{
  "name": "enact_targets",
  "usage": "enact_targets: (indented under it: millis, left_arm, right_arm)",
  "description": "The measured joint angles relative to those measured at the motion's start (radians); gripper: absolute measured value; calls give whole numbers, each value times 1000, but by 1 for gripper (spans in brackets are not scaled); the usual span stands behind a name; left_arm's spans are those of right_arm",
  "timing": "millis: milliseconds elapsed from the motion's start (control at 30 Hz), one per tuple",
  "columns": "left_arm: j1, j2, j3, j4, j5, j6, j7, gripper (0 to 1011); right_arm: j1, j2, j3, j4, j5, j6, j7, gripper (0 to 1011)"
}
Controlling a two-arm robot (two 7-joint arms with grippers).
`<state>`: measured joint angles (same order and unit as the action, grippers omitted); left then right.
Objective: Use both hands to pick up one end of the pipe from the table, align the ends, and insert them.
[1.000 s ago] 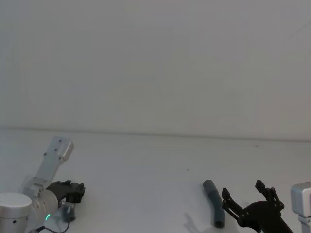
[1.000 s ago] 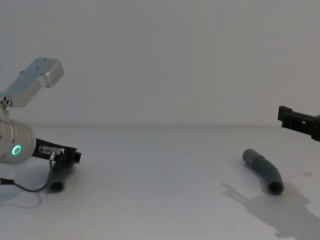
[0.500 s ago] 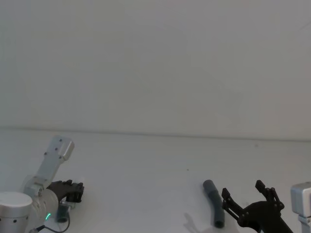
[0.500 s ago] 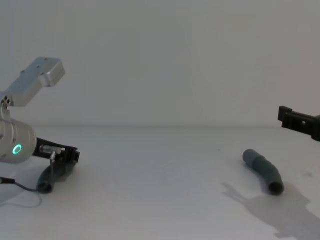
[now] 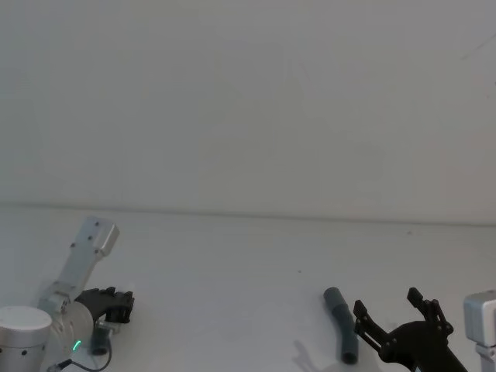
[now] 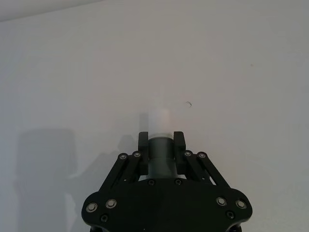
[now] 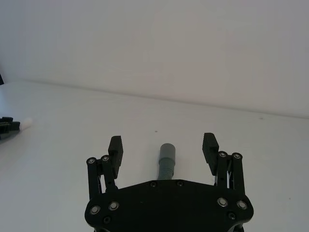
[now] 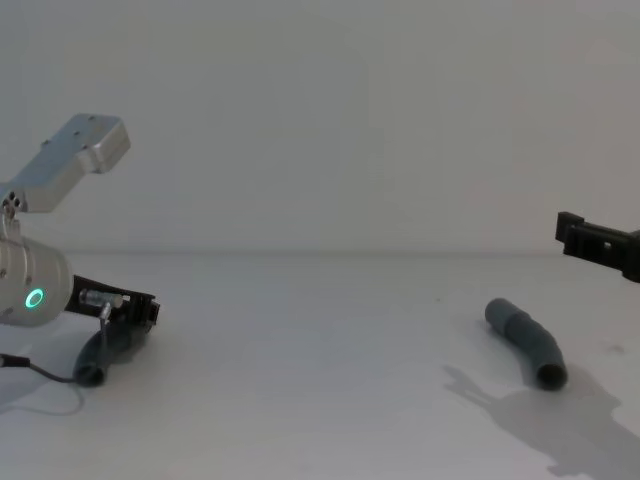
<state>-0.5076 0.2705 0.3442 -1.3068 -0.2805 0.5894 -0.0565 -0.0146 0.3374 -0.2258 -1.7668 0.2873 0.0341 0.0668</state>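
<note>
White table [image 5: 232, 294] lies before you; at 7 o'clock your left gripper [image 6: 161, 138] is clamped on the white-tipped hose piece [image 6: 160, 159]; at 5 o'clock the cuffed piece [image 7: 167, 153] lies flat; your right gripper [image 7: 163, 142] hovers beside it, spread wide, holding nothing; a thin cable [image 8: 45, 378] trails near the left arm.

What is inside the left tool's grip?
The left tool is shut on a dark grey pipe piece; its white tip pokes out past the fingers. In the wrist view the tool's body hides the piece's other end.
</note>
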Motion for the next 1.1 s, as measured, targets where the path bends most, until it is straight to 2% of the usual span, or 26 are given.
enact_targets:
  millis: [233, 500, 767, 1100]
  left_arm:
    - [-3, 4, 5, 0, 5, -2, -8, 274]
    - [-18, 27, 38, -1, 28, -38, -56, 274]
    - [-38, 55, 76, -2, 55, -103, -123, 274]
    - [-62, 93, 119, 0, 84, -221, -229, 274]
  right_arm:
    - [0, 0, 0, 0, 0, 0, 0, 1003]
    - [0, 0, 0, 0, 0, 0, 0, 1003]
    - [0, 0, 0, 0, 0, 0, 0, 1003]
    - [0, 0, 0, 0, 0, 0, 0, 1003]
